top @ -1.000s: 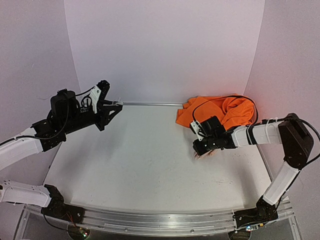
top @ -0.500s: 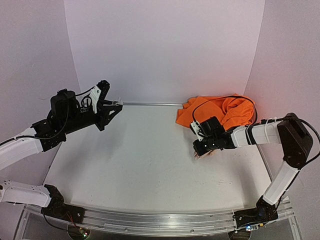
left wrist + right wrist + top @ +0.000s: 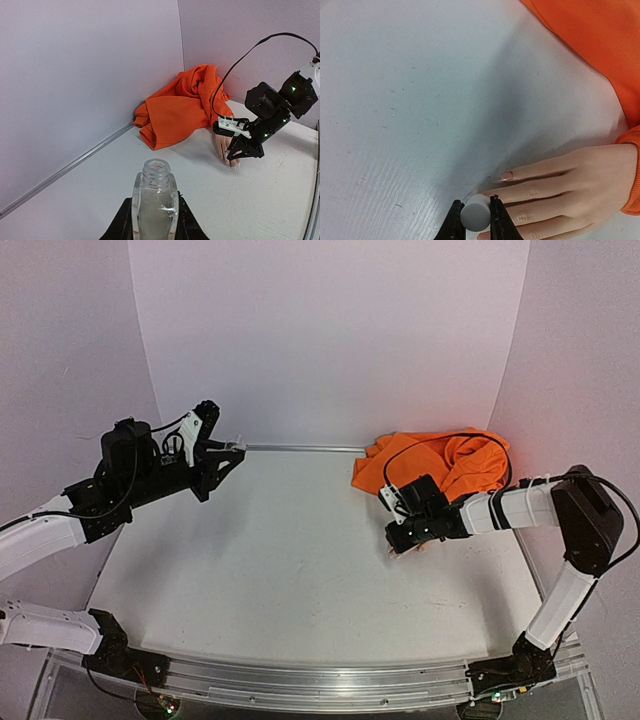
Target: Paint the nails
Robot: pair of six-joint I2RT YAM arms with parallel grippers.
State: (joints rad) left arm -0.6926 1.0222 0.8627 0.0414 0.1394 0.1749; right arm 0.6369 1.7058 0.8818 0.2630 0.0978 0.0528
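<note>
The pale mannequin hand (image 3: 570,185) lies flat on the white table, fingers pointing left, its wrist in an orange sleeve (image 3: 590,45). One nail (image 3: 505,176) shows on the upper finger; the nail beside it is hidden. My right gripper (image 3: 475,212) is shut on a grey cylindrical cap (image 3: 476,211) right over that fingertip. From above, the right gripper (image 3: 397,543) covers the hand's fingertips (image 3: 410,549). My left gripper (image 3: 154,220) is shut on a small clear open bottle (image 3: 155,200), held upright off the table at the far left (image 3: 232,448).
The orange sleeve (image 3: 440,462) is bunched against the back right corner. A metal rail (image 3: 300,448) runs along the table's back edge under the purple wall. A black cable (image 3: 440,440) loops over the fabric to the right wrist.
The right gripper has edged slightly to the left over the fingertips, still gripping the cap. The left arm and its bottle have not moved.
</note>
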